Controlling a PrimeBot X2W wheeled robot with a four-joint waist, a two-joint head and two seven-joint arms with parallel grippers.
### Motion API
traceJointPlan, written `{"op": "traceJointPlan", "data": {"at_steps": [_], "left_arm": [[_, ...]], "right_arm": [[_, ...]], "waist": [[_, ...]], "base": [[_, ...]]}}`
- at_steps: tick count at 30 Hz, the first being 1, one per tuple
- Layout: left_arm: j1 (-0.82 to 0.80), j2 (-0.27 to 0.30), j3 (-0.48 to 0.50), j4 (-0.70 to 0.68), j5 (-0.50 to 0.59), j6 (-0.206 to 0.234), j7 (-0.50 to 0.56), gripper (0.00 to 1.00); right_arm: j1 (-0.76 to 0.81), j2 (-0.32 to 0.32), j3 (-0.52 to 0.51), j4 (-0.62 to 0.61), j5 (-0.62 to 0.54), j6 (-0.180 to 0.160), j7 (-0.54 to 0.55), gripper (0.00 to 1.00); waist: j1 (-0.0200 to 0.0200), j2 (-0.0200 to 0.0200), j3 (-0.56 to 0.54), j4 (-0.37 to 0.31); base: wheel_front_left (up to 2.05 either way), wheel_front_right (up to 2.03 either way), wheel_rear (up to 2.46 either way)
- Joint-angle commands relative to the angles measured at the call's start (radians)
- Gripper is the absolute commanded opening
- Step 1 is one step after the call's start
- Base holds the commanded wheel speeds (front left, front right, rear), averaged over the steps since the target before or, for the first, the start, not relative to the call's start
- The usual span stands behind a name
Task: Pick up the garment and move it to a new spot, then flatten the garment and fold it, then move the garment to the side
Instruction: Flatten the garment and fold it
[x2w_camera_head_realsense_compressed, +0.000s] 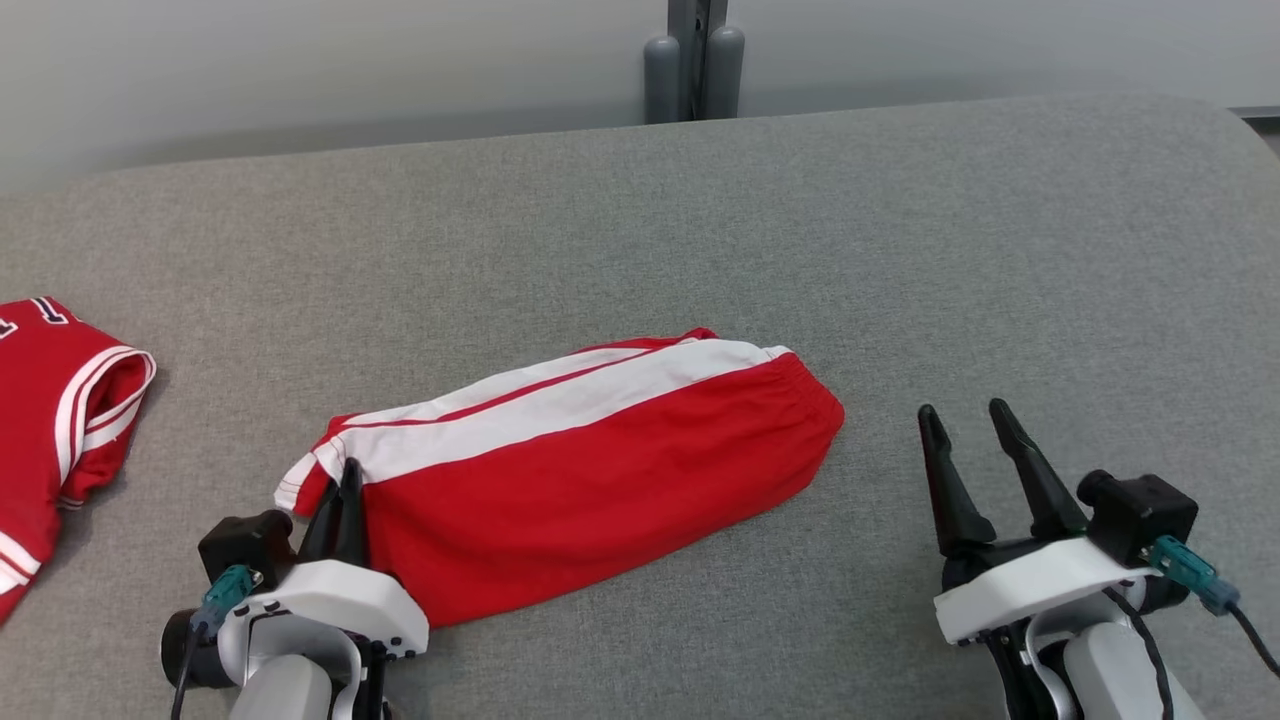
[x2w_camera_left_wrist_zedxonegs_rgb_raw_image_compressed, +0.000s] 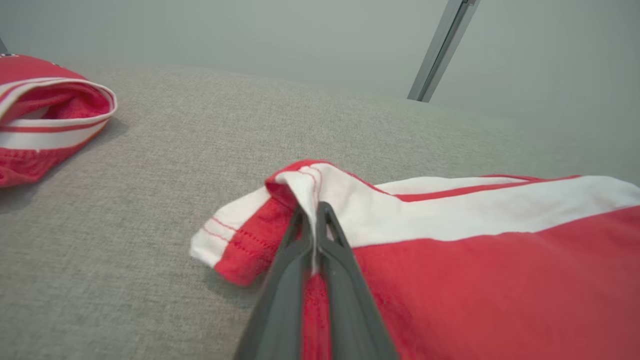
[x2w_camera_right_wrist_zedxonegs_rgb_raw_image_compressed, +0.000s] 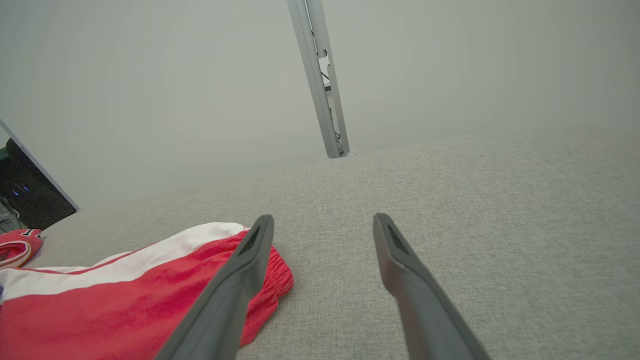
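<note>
Garment hem, seemingly, pinched in left gripper (right gripper spread, apart).

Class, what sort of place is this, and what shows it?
Probably a robot test lab: a grey cloth-covered table, a bare pale wall with a metal post, and a red-and-white garment laid out.

On the left gripper: two long dark tapered fingers, white shell with small dark screw holes, black block at its 9 o'clock, teal plug, black cable. Forearm pale grey. The right gripper mirrors it: block, plug at 3 o'clock.
</note>
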Motion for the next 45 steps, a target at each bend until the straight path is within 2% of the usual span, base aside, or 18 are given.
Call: {"op": "traceJointPlan", "data": {"at_steps": [1, 12, 20, 28, 33, 34, 37, 40, 41, 42, 43, 45], "left_arm": [[-0.028, 0.004, -0.002, -0.014, 0.008, 0.000, -0.001, 0.00], [0.015, 0.004, -0.076, -0.138, 0.049, 0.011, -0.001, 0.00], [0.066, 0.004, -0.146, -0.158, 0.053, 0.022, -0.001, 0.00], [0.050, 0.004, -0.178, -0.149, 0.037, 0.033, -0.001, 0.00], [0.050, 0.004, -0.189, -0.145, 0.026, 0.037, -0.001, 0.00], [0.053, 0.004, -0.189, -0.145, 0.024, 0.038, -0.001, 0.00], [0.059, 0.004, -0.190, -0.144, 0.021, 0.040, -0.001, 0.00], [0.058, 0.004, -0.188, -0.141, 0.020, 0.039, -0.001, 0.00], [0.054, 0.004, -0.189, -0.141, 0.021, 0.039, -0.001, 0.00], [0.050, 0.004, -0.190, -0.140, 0.020, 0.039, -0.001, 0.00], [0.045, 0.004, -0.193, -0.139, 0.019, 0.038, -0.001, 0.00], [0.037, 0.004, -0.198, -0.137, 0.017, 0.038, -0.001, 0.00]], "right_arm": [[-0.023, -0.012, 0.016, 0.011, 0.010, 0.000, 0.000, 1.00], [-0.207, -0.060, 0.172, 0.179, 0.214, 0.000, 0.000, 1.00], [-0.331, -0.131, 0.318, 0.309, 0.400, 0.000, 0.009, 1.00], [-0.422, -0.191, 0.457, 0.331, 0.576, 0.000, 0.123, 1.00], [-0.438, -0.224, 0.507, 0.338, 0.656, 0.000, 0.175, 1.00], [-0.437, -0.229, 0.515, 0.338, 0.669, 0.000, 0.180, 0.96], [-0.437, -0.241, 0.538, 0.332, 0.703, 0.000, 0.191, 0.93], [-0.447, -0.242, 0.560, 0.321, 0.740, 0.000, 0.200, 0.82], [-0.452, -0.240, 0.564, 0.319, 0.756, 0.000, 0.205, 0.74], [-0.457, -0.238, 0.565, 0.320, 0.770, 0.000, 0.210, 0.59], [-0.463, -0.239, 0.573, 0.321, 0.776, 0.000, 0.214, 0.49], [-0.476, -0.241, 0.587, 0.323, 0.791, 0.000, 0.214, 0.44]], "waist": [[0.0000, 0.0000, 0.014, 0.012], [0.0000, 0.0000, 0.076, 0.097], [0.0000, 0.0000, 0.085, 0.155], [0.0000, 0.0000, 0.086, 0.171], [0.0000, 0.0000, 0.077, 0.172], [0.0000, 0.0000, 0.075, 0.172], [0.0000, 0.0000, 0.073, 0.168], [0.0000, 0.0000, 0.076, 0.165], [0.0000, 0.0000, 0.079, 0.166], [0.0000, 0.0000, 0.082, 0.167], [0.0000, 0.0000, 0.084, 0.168], [0.0000, 0.0000, 0.090, 0.174]], "base": [[0.00, 0.00, 0.00], [0.00, 0.00, 0.00], [0.00, 0.00, 0.00], [0.00, 0.00, 0.00], [0.00, 0.00, 0.00], [0.00, 0.00, 0.00], [0.00, 0.00, 0.00], [0.00, 0.00, 0.00], [0.00, 0.00, 0.00], [0.00, 0.00, 0.00], [0.00, 0.00, 0.00], [0.00, 0.00, 0.00]]}}
